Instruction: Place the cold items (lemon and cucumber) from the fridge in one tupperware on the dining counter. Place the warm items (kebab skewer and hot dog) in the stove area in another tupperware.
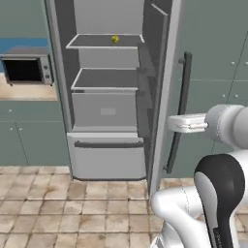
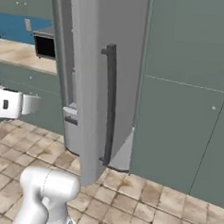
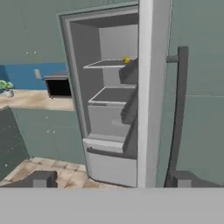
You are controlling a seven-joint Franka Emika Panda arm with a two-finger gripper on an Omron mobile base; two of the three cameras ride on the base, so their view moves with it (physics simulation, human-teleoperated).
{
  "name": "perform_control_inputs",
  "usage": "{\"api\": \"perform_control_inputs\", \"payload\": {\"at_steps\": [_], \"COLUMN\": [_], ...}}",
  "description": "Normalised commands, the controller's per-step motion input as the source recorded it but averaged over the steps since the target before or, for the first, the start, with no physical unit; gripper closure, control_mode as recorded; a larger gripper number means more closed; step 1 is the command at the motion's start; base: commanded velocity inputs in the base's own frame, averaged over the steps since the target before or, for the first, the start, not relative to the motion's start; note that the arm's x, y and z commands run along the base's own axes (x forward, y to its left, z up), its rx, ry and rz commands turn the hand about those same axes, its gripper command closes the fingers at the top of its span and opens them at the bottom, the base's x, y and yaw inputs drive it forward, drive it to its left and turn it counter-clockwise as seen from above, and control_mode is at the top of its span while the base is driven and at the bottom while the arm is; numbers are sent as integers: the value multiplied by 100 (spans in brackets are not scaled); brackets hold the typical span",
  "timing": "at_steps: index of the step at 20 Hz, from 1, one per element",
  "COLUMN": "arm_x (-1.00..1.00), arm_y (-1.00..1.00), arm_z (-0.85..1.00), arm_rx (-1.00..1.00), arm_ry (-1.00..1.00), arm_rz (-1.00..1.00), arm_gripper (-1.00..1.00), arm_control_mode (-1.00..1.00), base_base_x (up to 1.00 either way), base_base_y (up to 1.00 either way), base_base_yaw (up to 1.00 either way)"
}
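A small yellow lemon (image 1: 115, 39) lies on the upper shelf of the open fridge (image 1: 106, 104), and the hand view shows the lemon (image 3: 126, 60) from farther off. My gripper (image 3: 113, 181) is open, its dark fingertips (image 3: 43, 178) set wide apart with nothing between them. In the left base view the gripper (image 1: 172, 124) hovers at mid height in front of the open fridge door (image 1: 162, 92), well short of the shelves. The cucumber, kebab skewer, hot dog and tupperware are out of view.
The fridge door (image 2: 114, 76) stands swung out with a long dark vertical handle (image 2: 108, 104). A microwave (image 1: 26, 69) sits on a beige counter (image 1: 29, 92) left of the fridge. A small potted plant (image 3: 6, 86) stands farther left. The floor is tiled.
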Motion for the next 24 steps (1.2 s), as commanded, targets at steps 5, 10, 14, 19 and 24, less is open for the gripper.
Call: {"api": "perform_control_inputs", "payload": {"at_steps": [5,10,14,19,24], "arm_x": [0,0,0,0,0], "arm_y": [0,0,0,0,0], "arm_z": [0,0,0,0,0], "arm_rx": [0,0,0,0,0], "arm_ry": [0,0,0,0,0], "arm_rz": [0,0,0,0,0], "arm_gripper": [-100,-100,-100,-100,-100], "arm_control_mode": [100,100,100,100,100], "base_base_x": [85,41,40,84,72], "base_base_y": [79,88,57,2,39], "base_base_yaw": [-41,-29,-20,-6,-45]}}
